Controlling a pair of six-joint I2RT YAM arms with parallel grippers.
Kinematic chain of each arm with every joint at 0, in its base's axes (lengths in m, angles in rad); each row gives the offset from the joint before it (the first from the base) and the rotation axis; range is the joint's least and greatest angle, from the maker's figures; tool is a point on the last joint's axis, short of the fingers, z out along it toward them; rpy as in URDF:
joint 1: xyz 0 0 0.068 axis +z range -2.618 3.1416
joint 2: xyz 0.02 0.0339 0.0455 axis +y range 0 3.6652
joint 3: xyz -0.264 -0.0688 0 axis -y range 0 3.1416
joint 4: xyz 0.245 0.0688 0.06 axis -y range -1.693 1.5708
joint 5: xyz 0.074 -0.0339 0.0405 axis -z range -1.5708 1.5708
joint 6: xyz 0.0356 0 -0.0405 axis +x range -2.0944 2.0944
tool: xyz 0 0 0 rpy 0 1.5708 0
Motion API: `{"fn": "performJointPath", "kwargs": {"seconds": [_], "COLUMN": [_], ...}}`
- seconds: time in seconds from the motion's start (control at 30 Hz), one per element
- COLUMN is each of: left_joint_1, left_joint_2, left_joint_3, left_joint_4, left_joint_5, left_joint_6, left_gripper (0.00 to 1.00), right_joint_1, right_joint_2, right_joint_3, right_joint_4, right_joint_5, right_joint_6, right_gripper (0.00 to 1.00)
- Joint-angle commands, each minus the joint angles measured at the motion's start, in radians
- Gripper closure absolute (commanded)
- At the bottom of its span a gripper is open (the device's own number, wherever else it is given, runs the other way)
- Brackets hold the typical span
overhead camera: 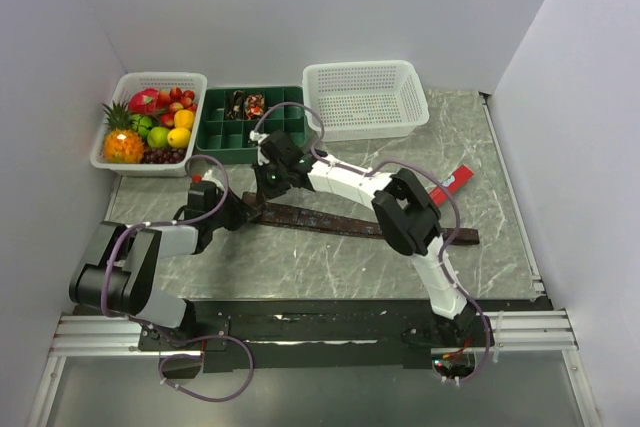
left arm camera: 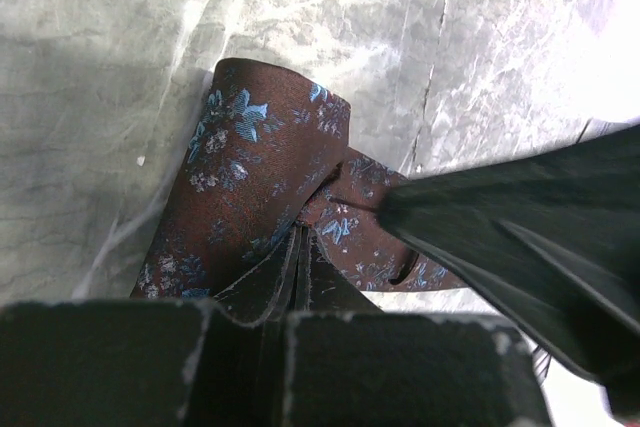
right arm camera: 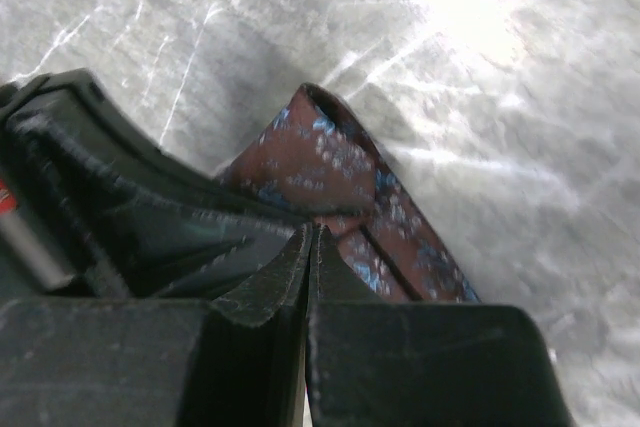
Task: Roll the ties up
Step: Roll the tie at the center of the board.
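I see 1 tie [overhead camera: 360,224] lying flat on the table [overhead camera: 300,267], just on the near side of the green tray [overhead camera: 235,129]. It runs off to the right of the tray. It is brown with blue flowers. Its end nearest the tray is folded over.

The left gripper [left arm camera: 296,269] is closed tight, with its tips on that folded end. The right gripper [right arm camera: 312,247] is closed tight too and touches the same end. I cannot tell if cloth is pinched inside either gripper.
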Motion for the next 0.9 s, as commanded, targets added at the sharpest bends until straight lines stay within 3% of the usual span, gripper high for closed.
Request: {"fn": "performJointPath", "kwargs": {"seconds": [0.0, 0.4, 0.47, 0.6, 0.67, 0.83, 0.87], "left_joint_1": [-0.009, -0.021, -0.021, -0.021, -0.021, -0.015, -0.012], "left_joint_2": [0.009, 0.000, -0.016, -0.119, -0.173, -0.303, -0.296], "left_joint_3": [0.029, 0.041, 0.052, 0.081, 0.092, 0.082, 0.089], "left_joint_4": [0.012, -0.010, -0.036, -0.108, -0.158, -0.212, -0.215], "left_joint_5": [-0.015, -0.017, -0.021, -0.018, -0.068, -0.162, -0.158], "left_joint_6": [0.014, 0.026, 0.032, 0.049, 0.057, 0.037, 0.037], "left_gripper": [0.99, 0.97, 0.87, 0.42, 0.42, 0.63, 0.79], "right_joint_1": [0.007, 0.007, 0.008, 0.007, 0.007, 0.007, 0.008], "right_joint_2": [0.066, 0.160, 0.161, 0.172, 0.170, 0.158, 0.160], "right_joint_3": [0.103, 0.151, 0.138, 0.137, 0.129, 0.094, 0.092], "right_joint_4": [-0.032, -0.095, -0.092, -0.100, -0.097, -0.072, -0.074], "right_joint_5": [-0.036, 0.010, 0.018, 0.028, 0.033, 0.025, 0.024], "right_joint_6": [-0.030, -0.055, -0.053, -0.050, -0.047, -0.038, -0.036], "right_gripper": [1.00, 1.00, 1.00, 1.00, 1.00, 1.00, 1.00]}}
